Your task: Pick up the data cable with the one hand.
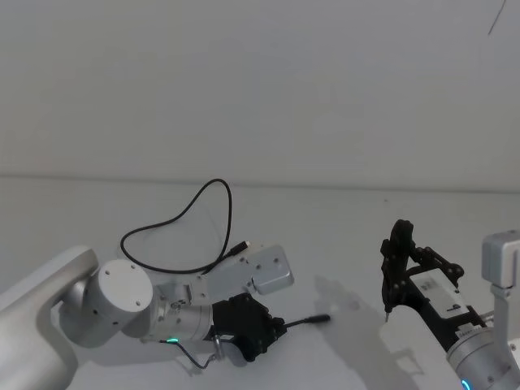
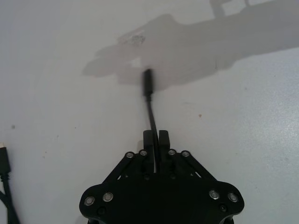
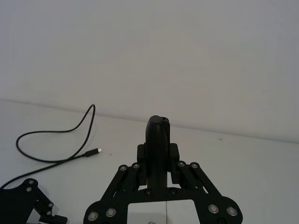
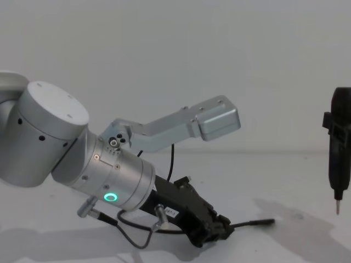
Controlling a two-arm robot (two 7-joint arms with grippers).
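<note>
1. The step in hand is the grasp. The left pincer (image 1: 275, 325) sits low over the desk (image 1: 366, 236) with its jaws narrowed onto the data cable (image 1: 230, 213), which it holds a short way behind one plug.
2. In the left wrist view the cable runs straight out from between the closed fingers (image 2: 163, 136). It ends in a slim plug (image 2: 148, 82) that pokes forward past the pincer.
3. In the chest view that plug (image 4: 263, 222) sticks out level beside its own shadow. I cannot tell whether it touches the desk or hangs just clear of it.
4. The rest of the cable lies in a broad loop on the desk behind the left arm. The other plug (image 1: 239, 246) rests near the arm's grey bracket (image 1: 272, 270).
5. By my judgement the grip looks made and the lift is what remains. The next move calls for a steady rise with the jaws kept tight, slow enough that the trailing loop follows without snagging on the bracket or pulling through the fingers.
6. The right pincer (image 1: 387, 305) stands upright well to the right, jaws closed on a black pen-like tool, apart from the cable.
7. As for containers, there is no box, tray or bin to speak of. The cable rests directly on the bare desk.
</note>
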